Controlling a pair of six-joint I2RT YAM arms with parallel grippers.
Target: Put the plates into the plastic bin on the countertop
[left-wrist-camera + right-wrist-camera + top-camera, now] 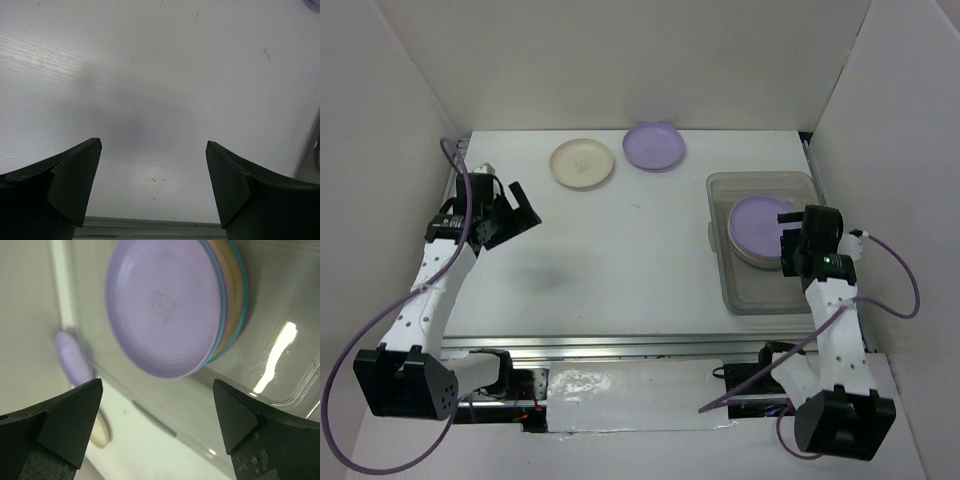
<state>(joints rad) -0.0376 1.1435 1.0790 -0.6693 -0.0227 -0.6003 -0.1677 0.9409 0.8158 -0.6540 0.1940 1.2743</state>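
Note:
The plastic bin (767,292) stands at the right of the white countertop (620,270). Inside it is a stack of plates with a lilac plate (758,221) on top; the right wrist view shows this lilac plate (165,305) over blue, pink and yellow rims. A cream plate (582,163) and a second lilac plate (654,146) lie at the back of the countertop. My right gripper (788,240) is open and empty well above the bin's right part. My left gripper (515,212) is open and empty above the countertop's left side.
White walls enclose the countertop on three sides. A metal rail (620,345) runs along the near edge. The left wrist view shows only bare white surface (160,100) between my fingers. Purple cables hang from both arms.

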